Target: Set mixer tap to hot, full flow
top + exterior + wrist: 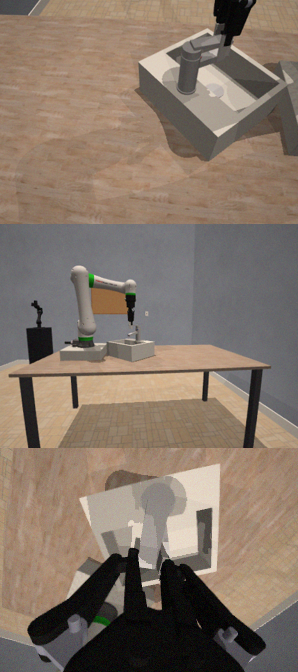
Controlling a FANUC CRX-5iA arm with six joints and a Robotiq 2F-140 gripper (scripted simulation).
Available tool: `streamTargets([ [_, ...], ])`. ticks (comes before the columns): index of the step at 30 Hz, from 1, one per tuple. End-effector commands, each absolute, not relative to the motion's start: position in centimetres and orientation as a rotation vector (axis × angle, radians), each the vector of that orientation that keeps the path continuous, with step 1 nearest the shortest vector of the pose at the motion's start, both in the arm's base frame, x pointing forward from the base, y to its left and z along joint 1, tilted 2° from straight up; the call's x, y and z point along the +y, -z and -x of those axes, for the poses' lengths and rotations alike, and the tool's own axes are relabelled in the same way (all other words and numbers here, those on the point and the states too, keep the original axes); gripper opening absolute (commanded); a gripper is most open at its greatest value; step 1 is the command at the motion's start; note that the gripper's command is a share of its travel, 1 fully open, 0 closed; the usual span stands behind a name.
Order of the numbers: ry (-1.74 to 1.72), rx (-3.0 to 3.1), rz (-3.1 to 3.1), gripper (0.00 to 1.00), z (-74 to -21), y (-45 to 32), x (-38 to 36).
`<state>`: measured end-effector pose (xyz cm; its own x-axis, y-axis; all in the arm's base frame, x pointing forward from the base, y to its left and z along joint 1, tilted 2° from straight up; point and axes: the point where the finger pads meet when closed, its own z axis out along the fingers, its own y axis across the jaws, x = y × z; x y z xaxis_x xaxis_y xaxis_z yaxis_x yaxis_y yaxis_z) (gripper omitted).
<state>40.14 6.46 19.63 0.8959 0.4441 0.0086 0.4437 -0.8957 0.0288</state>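
The hand (149, 565) pinches the tap's lever (207, 41); it should lift fully while swinging steadily toward the red dot (200, 57).

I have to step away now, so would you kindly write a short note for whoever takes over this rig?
Pincer: the black two-finger pincer is shut on the flat grey tap lever, gripping it near its free end from above.
Things: the grey cylindrical mixer tap stands on the rim of the pale square sink basin, which sits on the wooden table. No red dot shows on the tap body just under the lever.
Done: lever reached and gripped.
Left: swing the lever toward the red dot as far as it goes, then lift it all the way up. How far it is already turned or raised, I cannot tell.
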Motion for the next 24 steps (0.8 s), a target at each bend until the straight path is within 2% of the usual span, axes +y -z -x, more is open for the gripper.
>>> streamTargets([
  [1,-0.024,0.71,-3.033,0.0,-40.16,-19.65,6.47],
  [24,-0.024,0.682,-3.04,0.0,-40.1,-19.65,6.6],
])
